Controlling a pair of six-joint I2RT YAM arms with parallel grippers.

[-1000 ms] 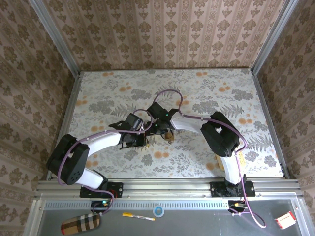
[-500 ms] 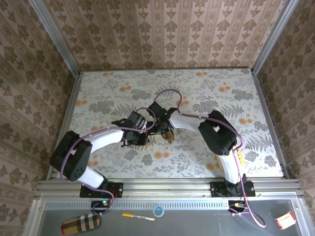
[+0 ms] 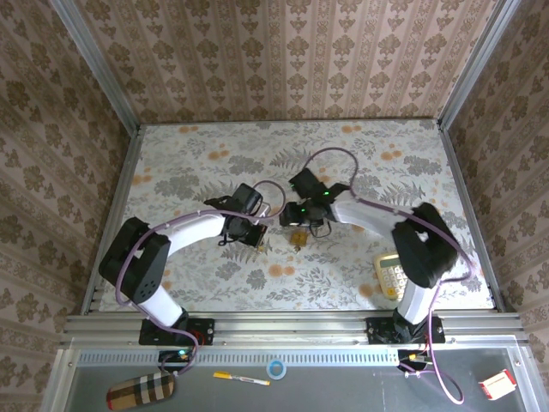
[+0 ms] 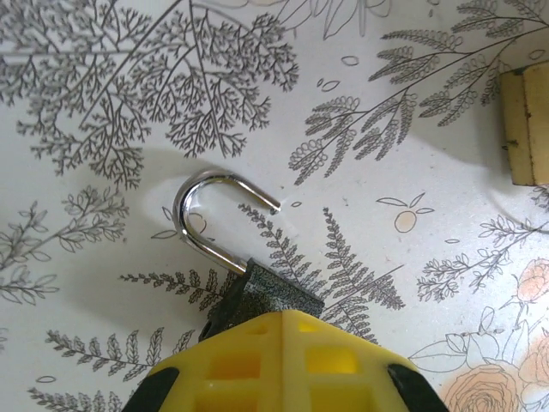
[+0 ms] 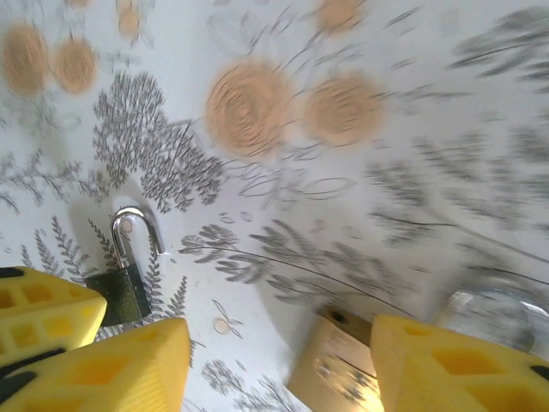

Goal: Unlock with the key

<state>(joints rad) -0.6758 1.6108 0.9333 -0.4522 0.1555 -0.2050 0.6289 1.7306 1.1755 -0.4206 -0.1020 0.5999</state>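
The padlock (image 4: 257, 296) lies on the floral table with its dark body and its silver shackle (image 4: 199, 215) swung open. My left gripper (image 4: 283, 330) is shut beside the padlock's body, and its yellow fingers (image 4: 232, 360) cover most of it. The right wrist view shows the same padlock (image 5: 127, 279) at the left, with the left gripper's yellow fingers (image 5: 39, 309) beside it. My right gripper (image 5: 279, 360) hangs open over the table with nothing in it, right of the padlock. From above, the two grippers are close together, left (image 3: 256, 233) and right (image 3: 296, 216). The key is hidden.
A tan block (image 4: 525, 124) with a small dark hole lies right of the padlock; it also sits between the right fingers (image 5: 343, 369) and shows from above (image 3: 298, 238). A yellow calculator-like object (image 3: 390, 275) lies near the right arm's base. A blurred shiny shape (image 5: 493, 313) is at the right.
The right arm has swung to the right and its gripper has drawn back from the padlock, uncovering the yellow object. The left gripper has shifted slightly right, still shut beside the padlock.
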